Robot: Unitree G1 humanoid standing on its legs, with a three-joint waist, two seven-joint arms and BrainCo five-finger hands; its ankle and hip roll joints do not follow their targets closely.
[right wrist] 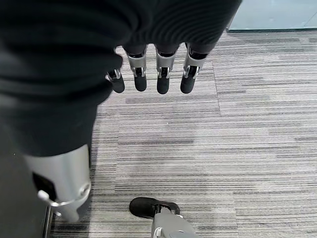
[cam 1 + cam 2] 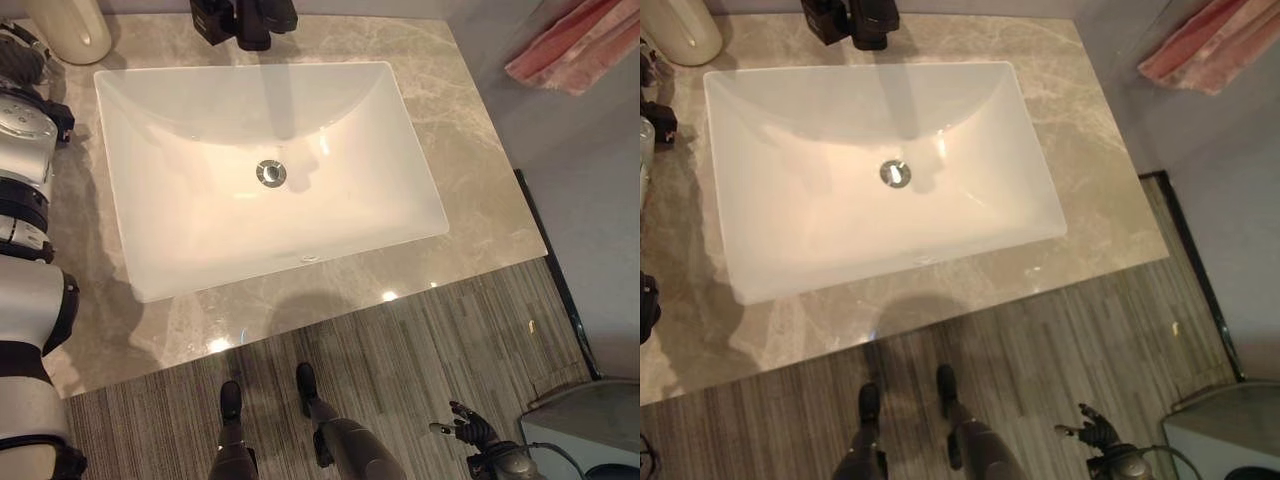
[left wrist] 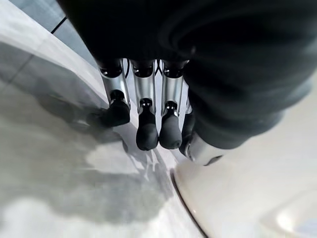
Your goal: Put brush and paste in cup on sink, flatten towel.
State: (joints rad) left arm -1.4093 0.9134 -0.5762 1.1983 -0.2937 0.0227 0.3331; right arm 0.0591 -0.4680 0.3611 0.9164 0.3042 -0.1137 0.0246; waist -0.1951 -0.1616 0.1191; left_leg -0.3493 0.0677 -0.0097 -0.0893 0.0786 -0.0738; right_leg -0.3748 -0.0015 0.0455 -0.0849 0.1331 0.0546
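Beside sink (image 2: 140, 200): left hand (image 3: 148, 124) (relaxed).

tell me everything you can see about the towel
The towel is pink cloth with paler bands, hanging at the far right, beyond the right end of the marble counter and against the grey wall. It is not flat: it hangs slanted in soft folds and ridges. Its upper part runs out of the picture, so what holds it cannot be seen. Neither hand touches it.
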